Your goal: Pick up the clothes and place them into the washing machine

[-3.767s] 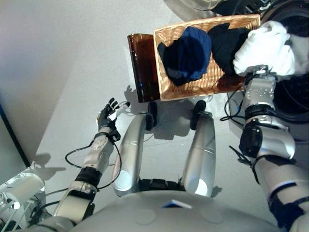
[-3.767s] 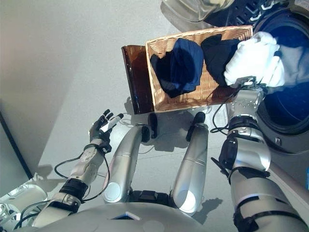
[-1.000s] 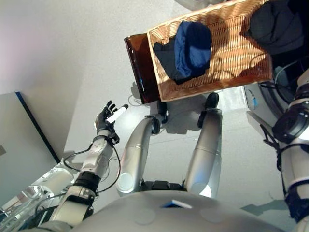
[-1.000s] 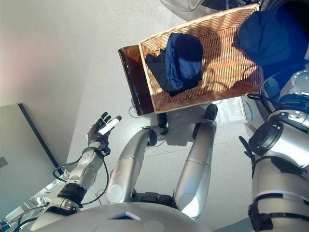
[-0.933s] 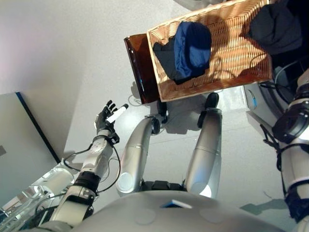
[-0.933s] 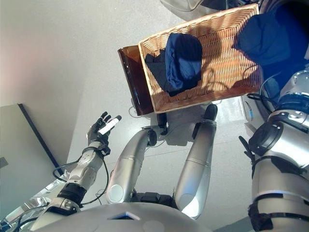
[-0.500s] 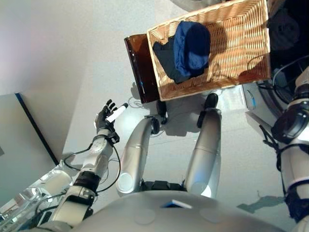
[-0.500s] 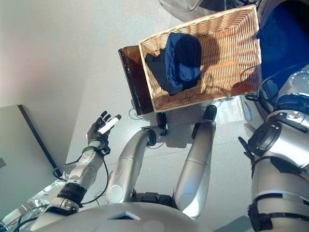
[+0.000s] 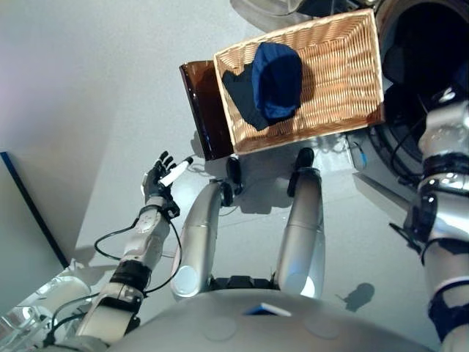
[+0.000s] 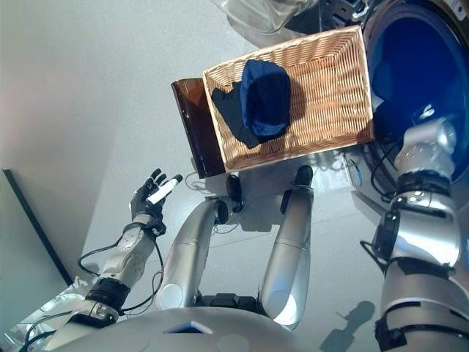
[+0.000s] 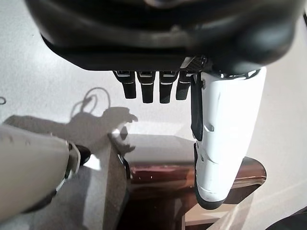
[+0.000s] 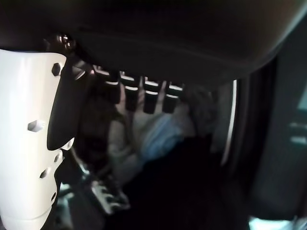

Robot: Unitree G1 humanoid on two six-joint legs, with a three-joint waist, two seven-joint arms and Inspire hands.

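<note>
A wicker basket [image 9: 344, 88] stands ahead of me with a blue garment [image 9: 277, 67] lying over a dark one [image 9: 240, 99] at its left end. Right of it is the washing machine's drum [image 10: 414, 70]. My right forearm reaches into the drum, and the eye views hide that hand. In the right wrist view my right hand [image 12: 149, 98] has straight fingers with nothing in them, and pale cloth [image 12: 158, 134] lies past them in the dark drum. My left hand [image 9: 161, 180] hangs open over the floor, away from the basket.
A dark brown stand [image 9: 201, 110] sticks out from under the basket's left side. The washer's open door [image 10: 264, 15] shows at the top edge. Grey floor stretches to the left, with a dark panel [image 9: 29, 213] at the far left.
The dark garment held above the basket's right end has gone into the drum with my right hand. The camera has shifted. My left hand has stayed where it was.
</note>
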